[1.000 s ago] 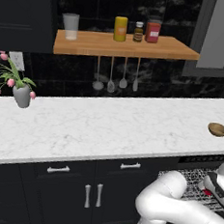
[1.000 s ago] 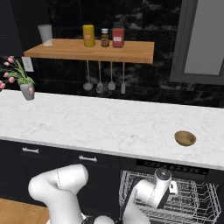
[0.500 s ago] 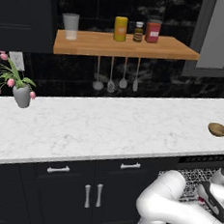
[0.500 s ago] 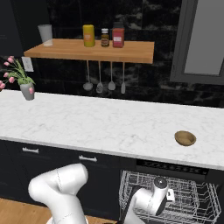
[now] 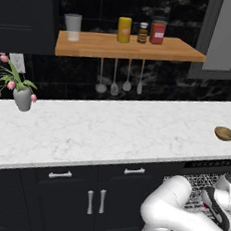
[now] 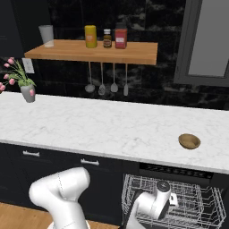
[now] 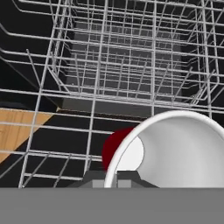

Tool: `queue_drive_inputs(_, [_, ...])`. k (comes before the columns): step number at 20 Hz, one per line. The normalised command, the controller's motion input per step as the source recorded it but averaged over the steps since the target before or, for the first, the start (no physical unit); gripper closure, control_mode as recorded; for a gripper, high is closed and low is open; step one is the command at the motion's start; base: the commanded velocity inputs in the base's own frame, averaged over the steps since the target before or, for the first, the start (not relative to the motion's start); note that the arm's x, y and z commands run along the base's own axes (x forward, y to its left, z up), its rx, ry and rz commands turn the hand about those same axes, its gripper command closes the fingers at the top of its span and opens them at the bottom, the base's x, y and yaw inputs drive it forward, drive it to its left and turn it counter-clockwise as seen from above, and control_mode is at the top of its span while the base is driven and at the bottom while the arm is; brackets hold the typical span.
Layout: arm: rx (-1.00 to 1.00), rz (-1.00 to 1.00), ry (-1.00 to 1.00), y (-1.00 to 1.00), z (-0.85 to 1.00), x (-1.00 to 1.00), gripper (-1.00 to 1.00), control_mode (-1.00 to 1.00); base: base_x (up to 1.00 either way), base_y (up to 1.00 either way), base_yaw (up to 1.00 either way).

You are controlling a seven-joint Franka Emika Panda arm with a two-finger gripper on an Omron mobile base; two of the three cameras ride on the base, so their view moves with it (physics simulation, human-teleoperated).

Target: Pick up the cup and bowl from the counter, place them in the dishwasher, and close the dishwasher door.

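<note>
Left base view: the bowl (image 5: pixel 225 133) sits near the bench's (image 5: pixel 111 132) right front edge, with bare marble to its left. Right base view: the arm reaches low into the dishwasher (image 6: pixel 179 205) rack. Hand view: the pincer (image 7: pixel 111 180) is clamped on the cup's (image 7: pixel 175 153) rim, tilted over open wire cells.

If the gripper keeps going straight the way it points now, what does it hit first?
Most likely the grey wire rack of the dishwasher: the gripper, shut on the cup, looks straight into the wires. Depth to them is unclear.
</note>
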Motion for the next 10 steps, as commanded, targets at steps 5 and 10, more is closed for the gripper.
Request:
queue_drive_inputs(5, [0.00, -0.04, -0.02, 0.00, 0.00, 0.53, 1.00, -1.00, 0.00, 0.00, 0.00])
queue_drive_inputs(10, [0.00, -0.04, 0.00, 0.00, -0.31, 0.39, 1.00, -1.00, 0.00, 0.00, 0.00])
